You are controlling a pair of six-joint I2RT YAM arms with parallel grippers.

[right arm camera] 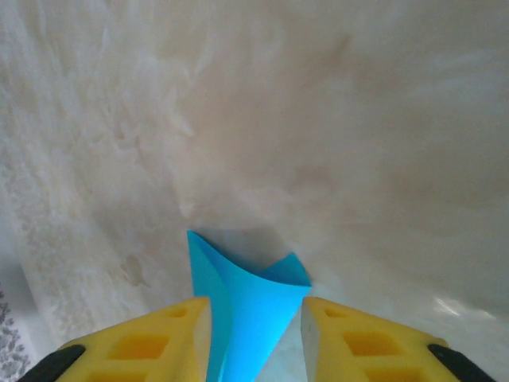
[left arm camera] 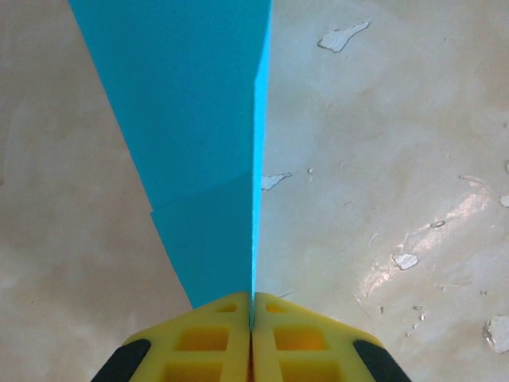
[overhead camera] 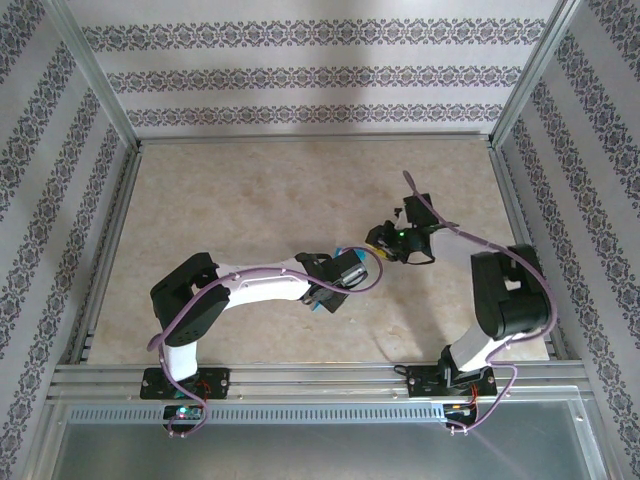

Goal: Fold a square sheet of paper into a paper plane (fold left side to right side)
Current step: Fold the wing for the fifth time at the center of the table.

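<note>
- Your counter [overhead camera: 250, 200] is a beige marbled slab – glossy, with white chips [left arm camera: 343, 36] scattered over it in the left wrist view.
- Walls on three sides carry striped floral wallpaper [overhead camera: 300, 75]. A metal frame [overhead camera: 300, 375] runs along the near edge and up the corners.
- A purple cable [overhead camera: 270, 270] is draped along your left arm.
- The teal paper [left arm camera: 191, 119] is already folded, a long narrow piece with a sharp crease down its right edge. It sits mid-counter between the two arms, just off the surface.
- Your left fingers [left arm camera: 231, 334] are pressed fully together, pinching the near end of the paper at the crease.
- Your right fingers [right arm camera: 350, 334] are parted – the paper's other end [right arm camera: 246, 310] sits loose between them, with a gap on one side and nothing clamped.
- From the top camera both wrists crowd over the paper, hiding most of it; a teal sliver [overhead camera: 322, 303] peeks from under the left wrist.
</note>
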